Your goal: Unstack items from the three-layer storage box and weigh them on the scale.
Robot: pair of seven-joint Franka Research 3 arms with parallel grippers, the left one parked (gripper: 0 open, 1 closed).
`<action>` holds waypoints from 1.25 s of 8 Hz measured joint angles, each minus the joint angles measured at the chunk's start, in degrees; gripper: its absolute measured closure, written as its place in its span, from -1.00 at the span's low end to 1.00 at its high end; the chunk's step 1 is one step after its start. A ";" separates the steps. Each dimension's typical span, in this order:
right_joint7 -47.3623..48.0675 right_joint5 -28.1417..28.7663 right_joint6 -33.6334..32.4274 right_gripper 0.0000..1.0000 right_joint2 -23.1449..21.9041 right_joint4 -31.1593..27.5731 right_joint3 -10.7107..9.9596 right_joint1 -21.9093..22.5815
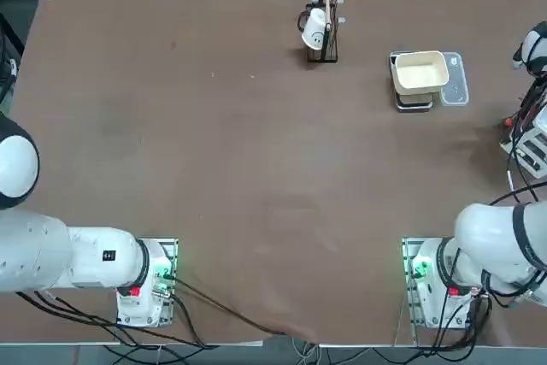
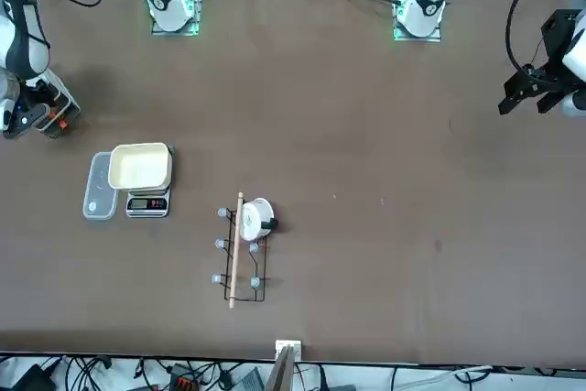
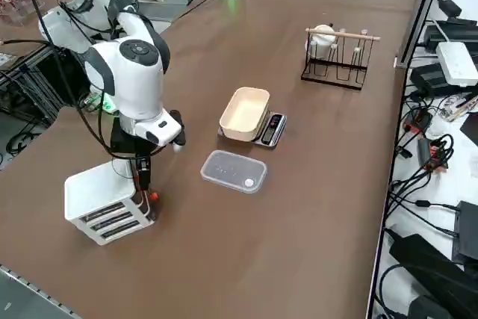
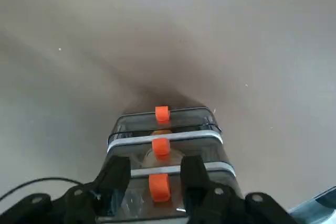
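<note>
The three-layer storage box is a small white unit with dark see-through drawers and orange tabs, near the table's right edge. My right gripper hangs just in front of its drawers, open, its fingers either side of one orange tab without touching it. Something pale and rounded shows dimly through a drawer; the items are not clearly visible. The scale carries a cream bowl, which holds nothing. A clear plastic panel lies between scale and box.
A black wire rack with a white cup stands at the far middle of the table. Cables and equipment line the table's edges, and the robot bases sit at the near edge.
</note>
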 joint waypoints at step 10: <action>-0.20 -0.04 0.14 0.73 -0.66 0.07 0.04 -0.36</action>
